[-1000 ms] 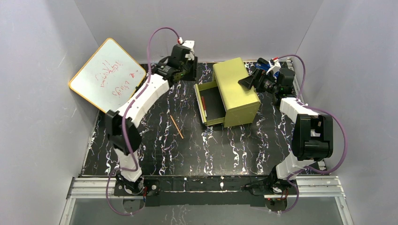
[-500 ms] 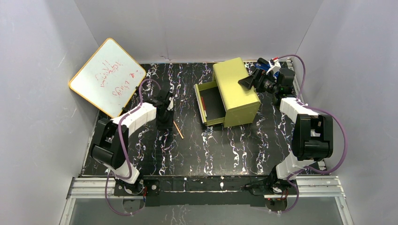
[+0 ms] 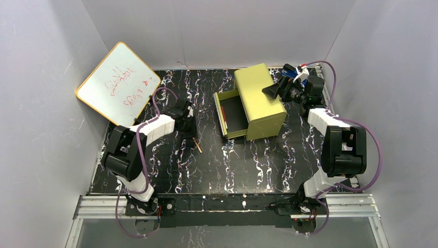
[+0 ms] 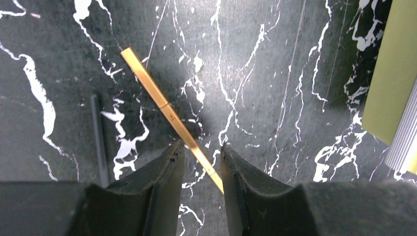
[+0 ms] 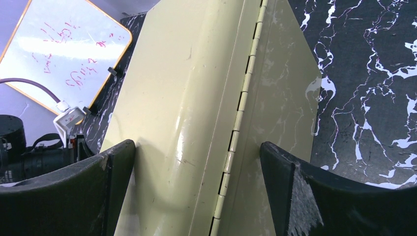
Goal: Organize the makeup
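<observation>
Left gripper (image 4: 200, 156): fingers (image 4: 169, 167) a narrow gap apart, not closed. The brown-orange stick (image 4: 162, 101) runs diagonally through that gap, its near end hidden behind the right finger. The gap is wider than the stick. I cannot tell whether either pad touches it.

From the top camera I see the left gripper (image 3: 188, 128) low over the table (image 3: 248, 160), with only the stick's near tip (image 3: 197, 146) showing past it.

Right gripper (image 5: 196, 146): fingers (image 5: 115, 167) spread wide, one on each side of the hinged face of the yellow-green drawer box (image 5: 187, 98). I cannot tell whether they press on it. From above, this gripper (image 3: 274, 90) sits at the box's far right side.

Hard to read:
- The stick's far end is sharp in the left wrist view; its near end is cut off by the right finger.
- A thin dark line (image 4: 98, 142) lies left of the stick. I cannot tell what it is.
- The drawer (image 3: 233, 114) stands pulled out toward the left. A thin reddish strip runs along its near-left wall, too small to name.

Edges and room: the stick lies flat on the marbled surface, well apart from the box corner (image 4: 393, 73) at the right edge of the left wrist view. The whiteboard (image 3: 118, 82) leans at the far left wall, behind the left arm.
</observation>
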Controlling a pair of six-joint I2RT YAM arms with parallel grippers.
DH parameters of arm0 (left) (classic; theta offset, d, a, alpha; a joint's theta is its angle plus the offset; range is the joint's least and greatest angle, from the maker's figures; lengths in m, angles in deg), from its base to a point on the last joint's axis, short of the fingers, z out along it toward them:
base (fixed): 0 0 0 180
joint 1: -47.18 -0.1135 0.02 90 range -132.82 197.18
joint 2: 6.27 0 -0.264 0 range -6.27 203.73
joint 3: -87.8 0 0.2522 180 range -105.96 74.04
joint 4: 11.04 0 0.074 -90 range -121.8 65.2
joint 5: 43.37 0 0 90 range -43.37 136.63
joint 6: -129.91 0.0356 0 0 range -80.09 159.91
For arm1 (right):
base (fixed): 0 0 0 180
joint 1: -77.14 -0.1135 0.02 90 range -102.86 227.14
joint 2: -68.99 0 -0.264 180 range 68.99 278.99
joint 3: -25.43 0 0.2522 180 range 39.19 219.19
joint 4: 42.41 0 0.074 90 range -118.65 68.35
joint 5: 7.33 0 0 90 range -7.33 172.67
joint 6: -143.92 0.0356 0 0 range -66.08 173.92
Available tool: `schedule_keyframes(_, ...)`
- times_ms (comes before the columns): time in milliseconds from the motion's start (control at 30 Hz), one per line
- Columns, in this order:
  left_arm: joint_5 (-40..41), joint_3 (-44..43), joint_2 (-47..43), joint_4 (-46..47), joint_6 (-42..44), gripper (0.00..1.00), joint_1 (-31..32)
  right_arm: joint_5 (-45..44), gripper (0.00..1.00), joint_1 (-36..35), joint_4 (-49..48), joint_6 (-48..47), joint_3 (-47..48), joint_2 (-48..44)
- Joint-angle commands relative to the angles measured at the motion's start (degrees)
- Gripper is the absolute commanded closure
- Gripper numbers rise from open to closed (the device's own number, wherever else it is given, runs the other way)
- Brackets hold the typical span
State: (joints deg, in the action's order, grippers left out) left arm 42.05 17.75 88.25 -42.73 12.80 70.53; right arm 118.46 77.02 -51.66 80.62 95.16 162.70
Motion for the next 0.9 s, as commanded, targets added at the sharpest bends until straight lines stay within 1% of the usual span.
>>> schedule_keyframes(0,-0.3,-0.6,2.1,2.3,-2.0,0.68,-0.3,-2.1,0.00,-0.4,14.3,-6.9,-5.2,3.2)
schedule_keyframes(333,3.0,-2.4,5.3,-0.2,0.0,0.68,-0.3,-2.2,0.00,-0.3,14.1,-6.8,-5.1,3.5)
schedule_keyframes(433,3.8,-6.1,8.5,-4.6,3.7,0.69,-0.3,-2.2,0.00,-0.4,14.1,-6.8,-5.1,3.5)
schedule_keyframes(533,7.7,-11.8,12.5,-12.4,8.4,0.70,0.1,-2.3,0.00,-0.4,14.1,-6.8,-5.0,3.5)
schedule_keyframes(600,10.4,-14.2,14.2,-15.8,10.5,0.70,0.3,-2.4,0.00,-0.3,14.1,-6.9,-5.0,3.6)
schedule_keyframes(733,14.2,-17.4,16.4,-20.5,12.0,0.71,0.7,-2.5,0.00,-0.4,14.1,-6.9,-5.0,3.6)
schedule_keyframes(867,15.1,-19.0,18.5,-22.3,12.2,0.71,1.4,-2.5,0.00,-0.4,14.1,-6.8,-4.9,3.7)
